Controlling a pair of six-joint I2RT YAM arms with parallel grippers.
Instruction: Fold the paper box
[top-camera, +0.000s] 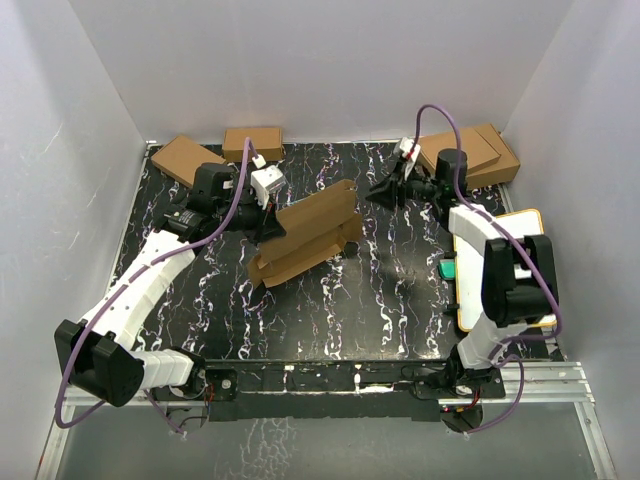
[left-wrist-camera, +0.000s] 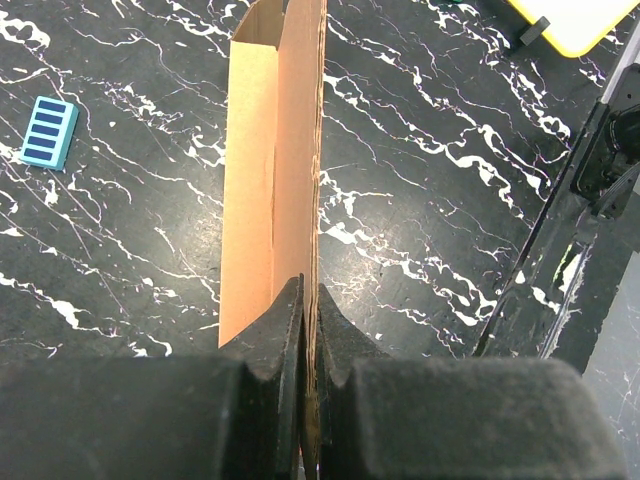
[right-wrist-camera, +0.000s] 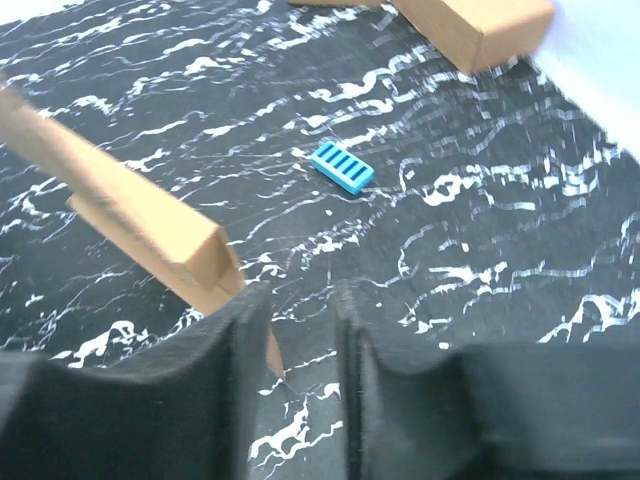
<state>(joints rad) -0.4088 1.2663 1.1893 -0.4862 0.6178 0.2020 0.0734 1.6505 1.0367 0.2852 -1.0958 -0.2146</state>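
Above the middle of the black, white-veined tabletop (top-camera: 400, 290), the paper box (top-camera: 305, 233) is held up partly folded. It forms a long brown trough running slantwise from near left to far right, with its side walls raised. Toward its left end the left fingers (left-wrist-camera: 270, 345) are pressed together on one upright cardboard wall, pinching its edge, and the left wrist view looks straight along that wall. Off the box's far right end, the right fingers (right-wrist-camera: 235, 350) stand a little apart, with bare tabletop showing between them and nothing in their grasp. A corner of the box lies just beside one of them, though whether it touches cannot be told. A small blue ribbed block (right-wrist-camera: 342, 167) lies on the tabletop beyond the box. Two flat brown boxes (top-camera: 187, 158) rest at the far left edge and two stacked brown boxes (top-camera: 480, 155) at the far right corner. A white board with a yellow rim (top-camera: 520, 222) lies along the right side.
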